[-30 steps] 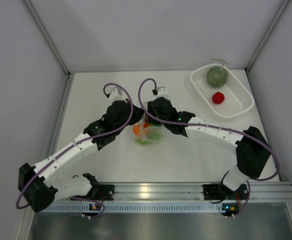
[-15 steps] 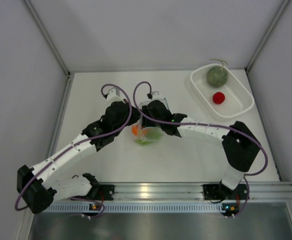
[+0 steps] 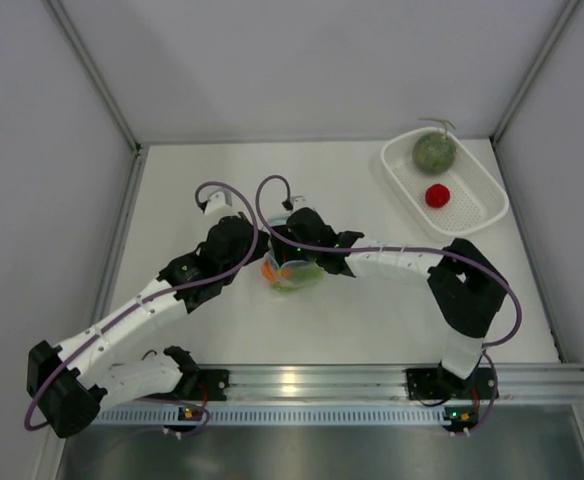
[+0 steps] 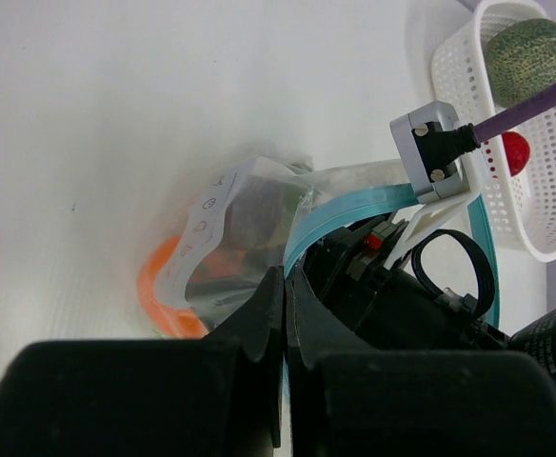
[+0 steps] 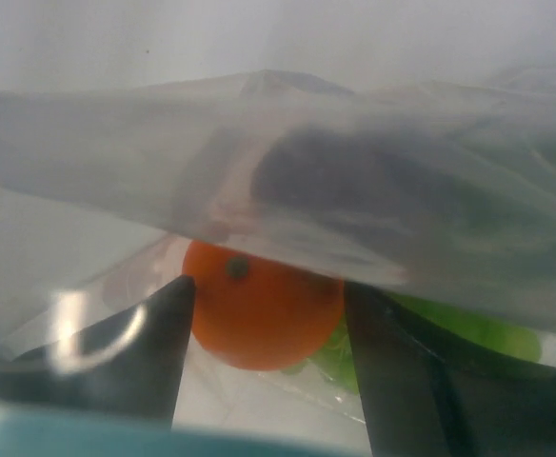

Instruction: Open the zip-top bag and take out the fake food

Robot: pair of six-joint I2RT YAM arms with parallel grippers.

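Left gripper (image 4: 285, 283) is clamping one crinkly clear plastic bag (image 4: 251, 211) by its rim; right gripper (image 5: 267, 288), spread, is straddling one orange ball (image 5: 259, 324) inside; greens (image 5: 468, 333) indistinct.

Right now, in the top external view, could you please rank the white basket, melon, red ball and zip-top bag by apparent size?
1. white basket, clearly largest.
2. grey-green melon and zip-top bag: they look alike, and the bag is partly hidden, so I won't separate them.
3. red ball, smallest.

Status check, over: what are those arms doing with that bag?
Left gripper shut on zip-top bag edge. Right gripper open inside, jaws flanking orange ball. Melon, red ball in basket.
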